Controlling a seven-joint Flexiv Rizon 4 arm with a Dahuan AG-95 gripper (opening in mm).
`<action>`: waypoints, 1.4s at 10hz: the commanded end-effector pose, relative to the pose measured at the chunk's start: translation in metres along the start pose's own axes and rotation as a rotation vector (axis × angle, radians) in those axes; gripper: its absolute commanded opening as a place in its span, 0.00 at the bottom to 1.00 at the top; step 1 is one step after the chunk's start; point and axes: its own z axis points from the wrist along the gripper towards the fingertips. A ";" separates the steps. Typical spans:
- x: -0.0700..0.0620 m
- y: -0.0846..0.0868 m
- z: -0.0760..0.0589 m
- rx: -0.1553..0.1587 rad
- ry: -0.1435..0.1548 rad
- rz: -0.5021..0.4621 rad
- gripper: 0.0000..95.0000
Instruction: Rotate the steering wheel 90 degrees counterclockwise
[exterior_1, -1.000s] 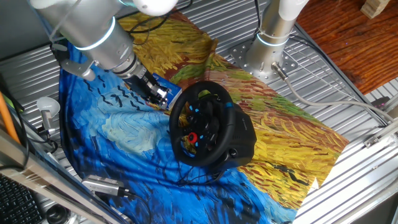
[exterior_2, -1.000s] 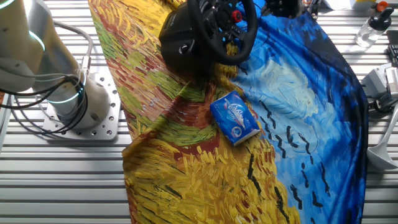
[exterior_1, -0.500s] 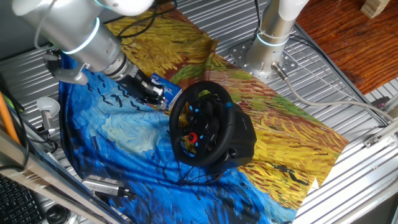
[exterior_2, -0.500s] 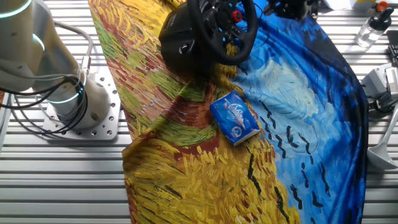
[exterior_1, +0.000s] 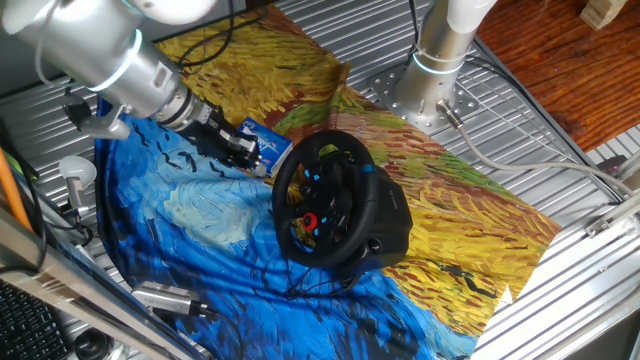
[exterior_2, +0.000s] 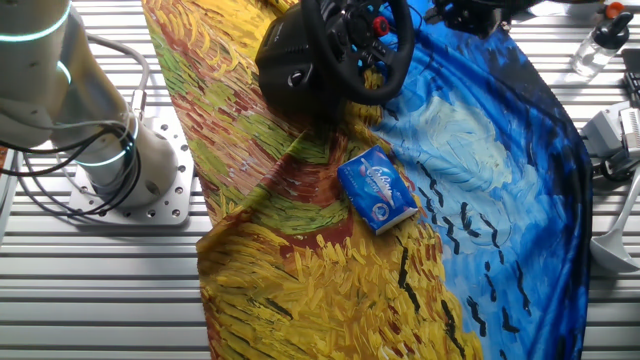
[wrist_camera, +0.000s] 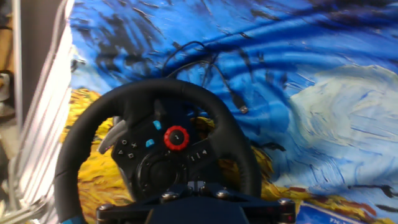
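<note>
The claw, its opening impossible to tell, is hovering beside the steering wheel; it should be gripping the rim squarely before turning.

Script on the blue-and-white box seems too blurred to read.

Ribbed metal table draped with a painted cloth in blue swirls and yellow field strokes, cloth creased and hung over one edge, reddish wood floor seen past the table corner, even, soft lighting.
</note>
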 end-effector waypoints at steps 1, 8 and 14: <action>0.001 0.000 0.001 -0.006 0.028 -0.015 0.00; 0.021 0.103 0.022 -0.095 0.082 -0.113 0.40; 0.031 0.128 0.065 -0.138 0.099 -0.229 0.60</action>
